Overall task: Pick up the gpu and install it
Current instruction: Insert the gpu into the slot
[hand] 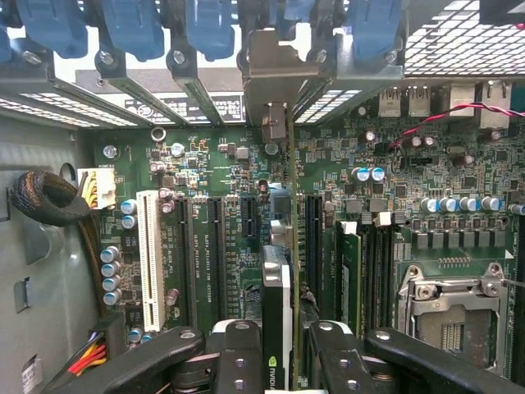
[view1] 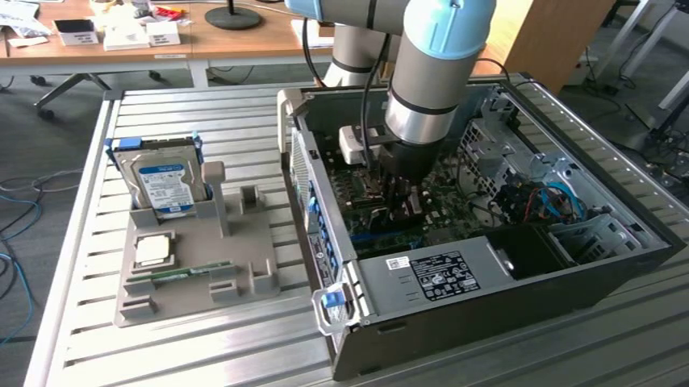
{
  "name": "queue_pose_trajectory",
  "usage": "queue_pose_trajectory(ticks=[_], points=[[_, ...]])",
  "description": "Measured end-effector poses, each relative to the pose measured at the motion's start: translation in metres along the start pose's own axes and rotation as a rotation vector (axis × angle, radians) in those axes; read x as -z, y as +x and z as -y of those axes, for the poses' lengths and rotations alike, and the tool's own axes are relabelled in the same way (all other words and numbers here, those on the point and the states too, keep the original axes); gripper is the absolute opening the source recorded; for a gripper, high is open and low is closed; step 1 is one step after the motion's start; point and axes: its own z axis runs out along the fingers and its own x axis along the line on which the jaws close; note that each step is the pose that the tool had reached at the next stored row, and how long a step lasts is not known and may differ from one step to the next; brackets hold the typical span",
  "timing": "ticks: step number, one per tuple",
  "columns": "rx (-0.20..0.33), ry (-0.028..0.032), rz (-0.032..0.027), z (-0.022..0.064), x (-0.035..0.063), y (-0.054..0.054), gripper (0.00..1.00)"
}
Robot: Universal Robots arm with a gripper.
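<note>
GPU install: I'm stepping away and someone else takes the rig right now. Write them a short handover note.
Gripper: shut on the gpu, held edge-on between its fingers.
Gpu: down inside the open computer case, over the motherboard among its expansion slots, its metal bracket up at the case's rear slot openings.
Done: pickup, carry into the case.
Left: whether the card is seated cannot be told; it has not been released.

exterior high oblique, wrist close above motherboard (hand: 246,213)
</note>
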Motion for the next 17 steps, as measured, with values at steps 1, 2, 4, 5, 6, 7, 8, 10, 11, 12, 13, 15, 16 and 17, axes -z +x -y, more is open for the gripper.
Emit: queue_pose_trajectory(ticks=[1,2,4,5,6,7,8,10,11,12,13,15,16,17], points=[[0.0,0.0,0.0002,0.0,0.0,0.0,0.27],[0.0,-0.0001,0.0003,0.0,0.0,0.0,0.27],[0.0,-0.0001,0.0001,0.0,-0.0005,0.0001,0.27],[0.0,0.0,-0.0001,0.0,-0.0009,0.0001,0.27],[0.0,0.0001,0.0,0.0,-0.0011,0.0001,0.27],[0.0,0.0001,0.0001,0.0,-0.0011,0.0001,0.27],[0.0,0.0002,0.0004,0.0001,-0.0012,0.0001,0.27],[0.0,0.0004,0.0006,0.0,-0.0012,0.0,0.27],[0.0,0.0004,0.001,0.0,-0.0012,0.0,0.27],[0.0,0.0002,0.0018,0.0,-0.0011,0.0001,0.27],[0.0,0.0002,0.0028,-0.0001,-0.0011,0.0001,0.27],[0.0,0.0001,0.0041,0.0,-0.0011,0.0,0.27],[0.0,0.0,0.0042,0.0,-0.0011,0.0,0.27],[0.0,0.0,0.0042,0.0,-0.0011,0.0,0.27]])
